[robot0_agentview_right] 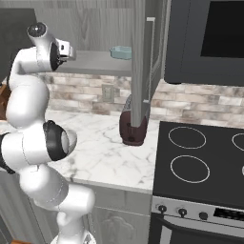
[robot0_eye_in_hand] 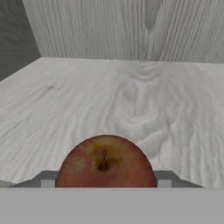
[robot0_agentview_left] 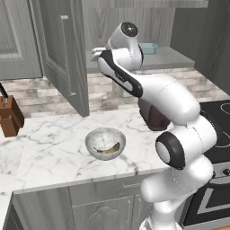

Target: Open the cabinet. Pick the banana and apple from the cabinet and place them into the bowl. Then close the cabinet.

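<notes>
The cabinet (robot0_agentview_left: 63, 54) stands open, its doors swung out over the counter. My gripper (robot0_eye_in_hand: 105, 183) reaches onto the cabinet's shelf (robot0_eye_in_hand: 131, 100). The dark red apple (robot0_eye_in_hand: 105, 162) fills the gap between the fingertips (robot0_eye_in_hand: 46, 178), stem toward the camera, and the jaws are shut on it. From the base, the hand (robot0_agentview_left: 95, 54) is at the shelf's left end, and the right base view has the hand (robot0_agentview_right: 66, 50) there too. The grey-white bowl (robot0_agentview_left: 92, 143) sits on the marble counter below, with the pale yellow banana (robot0_agentview_left: 111, 148) lying inside it.
A small light-blue dish (robot0_agentview_left: 148, 48) sits further right on the shelf. A dark red toaster (robot0_agentview_right: 135, 126) stands under the open right door (robot0_agentview_right: 140, 62). A knife block (robot0_agentview_left: 10, 116) is at the far left, and the stove (robot0_agentview_right: 200, 162) and microwave (robot0_agentview_right: 209, 38) at the right.
</notes>
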### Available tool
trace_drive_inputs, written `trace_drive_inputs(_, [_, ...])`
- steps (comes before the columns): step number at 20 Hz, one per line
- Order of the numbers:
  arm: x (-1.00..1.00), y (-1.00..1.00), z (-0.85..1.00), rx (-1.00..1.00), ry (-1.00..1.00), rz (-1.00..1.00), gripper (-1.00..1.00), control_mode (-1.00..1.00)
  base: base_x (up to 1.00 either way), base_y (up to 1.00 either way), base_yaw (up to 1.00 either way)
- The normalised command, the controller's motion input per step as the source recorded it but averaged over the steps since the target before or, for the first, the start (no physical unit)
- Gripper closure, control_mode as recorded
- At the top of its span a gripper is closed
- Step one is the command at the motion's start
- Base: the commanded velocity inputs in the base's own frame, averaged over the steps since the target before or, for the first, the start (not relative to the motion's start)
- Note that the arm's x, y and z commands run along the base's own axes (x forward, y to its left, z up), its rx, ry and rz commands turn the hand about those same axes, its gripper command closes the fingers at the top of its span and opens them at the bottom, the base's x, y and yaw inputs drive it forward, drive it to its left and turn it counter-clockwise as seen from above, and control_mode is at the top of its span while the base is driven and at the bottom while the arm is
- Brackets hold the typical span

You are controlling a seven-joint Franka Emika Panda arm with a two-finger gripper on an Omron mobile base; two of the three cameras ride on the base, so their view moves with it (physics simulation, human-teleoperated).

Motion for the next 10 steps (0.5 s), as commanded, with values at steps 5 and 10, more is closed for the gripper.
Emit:
trace_drive_inputs(5, [-0.93,-0.13,0.1,0.05,0.0,-0.04,1.0,-1.0,0.0,0.0,0.0])
trace_drive_inputs(10, [-0.99,-0.18,0.2,0.04,0.0,-0.04,1.0,-1.0,0.0,0.0,0.0])
